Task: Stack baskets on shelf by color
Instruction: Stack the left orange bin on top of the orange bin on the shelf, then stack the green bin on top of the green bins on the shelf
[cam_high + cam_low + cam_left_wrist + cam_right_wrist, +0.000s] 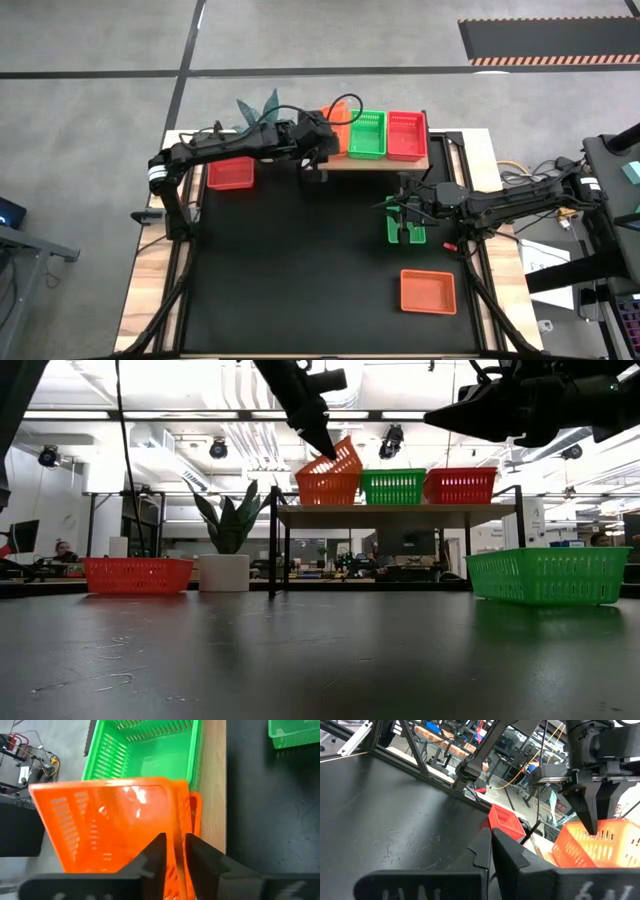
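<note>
Step in hand: seating the upper orange basket (115,815) into the orange basket (326,490) already on the shelf (408,163).

Left end effector (174,851): mine, poised over the shelf's orange end. My fingers straddle the upper basket's near wall with only a slim gap either side; whether I pinch it or have just let go, I cannot tell. The basket is tilted, its far rim raised, one corner down in the basket beneath me.

Right end effector (489,851): mine, clenched, holding nothing, hovering high above the green basket on the tabletop (405,222).

Shelf stock: green basket (367,133) immediately beyond my left fingers, red basket (407,133) past that, side by side.

Tabletop stock: red basket (231,173) to the left of my left end effector, well apart; orange basket (428,291) near the front edge, in front of my right end effector.

Handling note, my judgement: the tilt must level out before I let go fully. I should lower the raised rim until the walls nest, keep clear of the green neighbour, then lift straight up so my fingers do not drag the wall.

Risk: a skewed release could leave it perched and sliding off.
</note>
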